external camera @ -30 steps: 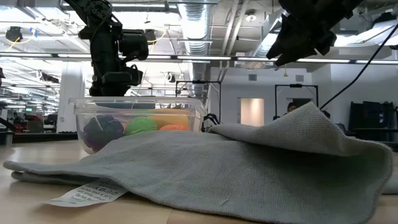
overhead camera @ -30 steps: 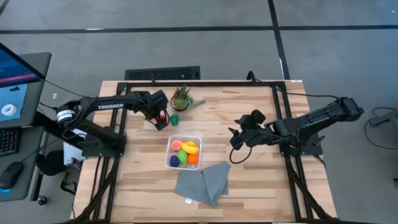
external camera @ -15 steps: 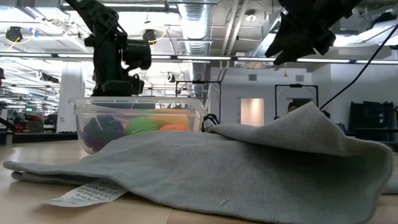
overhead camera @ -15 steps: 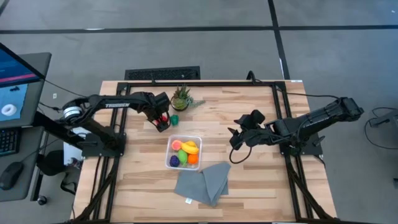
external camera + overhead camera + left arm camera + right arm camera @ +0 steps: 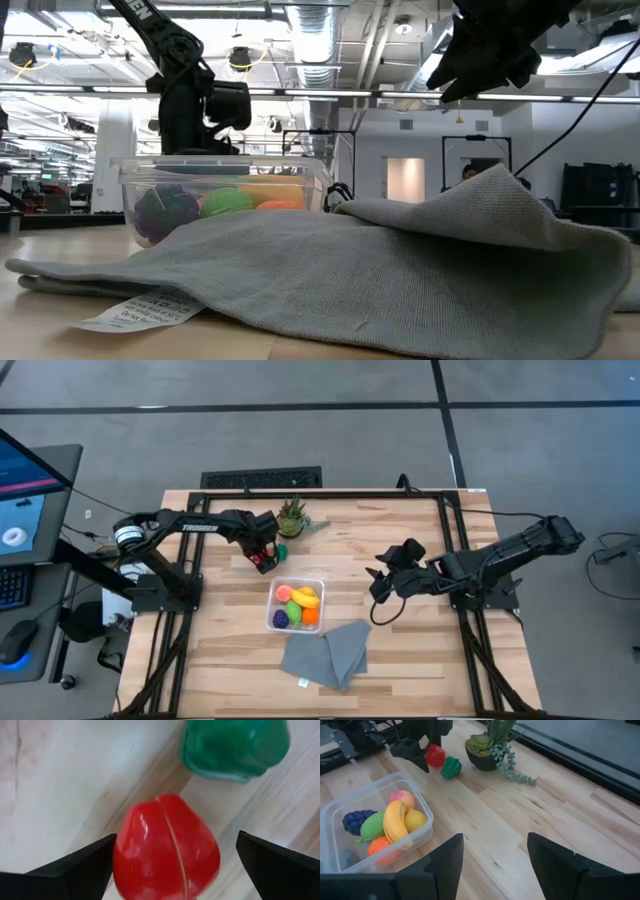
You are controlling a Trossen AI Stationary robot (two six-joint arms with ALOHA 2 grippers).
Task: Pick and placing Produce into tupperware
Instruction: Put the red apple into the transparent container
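Red fruit (image 5: pixel 167 847) lies on the wooden table (image 5: pixel 400 650) between the spread fingers (image 5: pixel 75 870) of the left gripper (image 5: pixel 263 556), which stands wide apart around it without clamping it; in the left wrist view the fingertips flank the fruit on both sides with table showing between. A second ago that gripper was a little higher over the same spot; now the arm has come down, and the gripper is low over the red piece, just beside the dark green pepper (image 5: pixel 235 747), which lies on the wood between the red fruit and the plant pot. The tupperware (image 5: pixel 272 622) stands near the middle of the table, where it was before, holding the banana (image 5: pixel 395 822), a yellow fruit (image 5: pixel 415 819), a peach-pink fruit (image 5: pixel 402 798), a lime green piece (image 5: pixel 374 826), a purple one (image 5: pixel 356 820) and an orange one (image 5: pixel 380 846). Grey cloth (image 5: pixel 325 653) lies just beside the container, on the near side, unmoved. The right gripper (image 5: pixel 378 582) hangs above the table to the right of the container, well apart from it, unchanged from the earlier frames; its fingers (image 5: pixel 445 865) stand partly apart with nothing between them.
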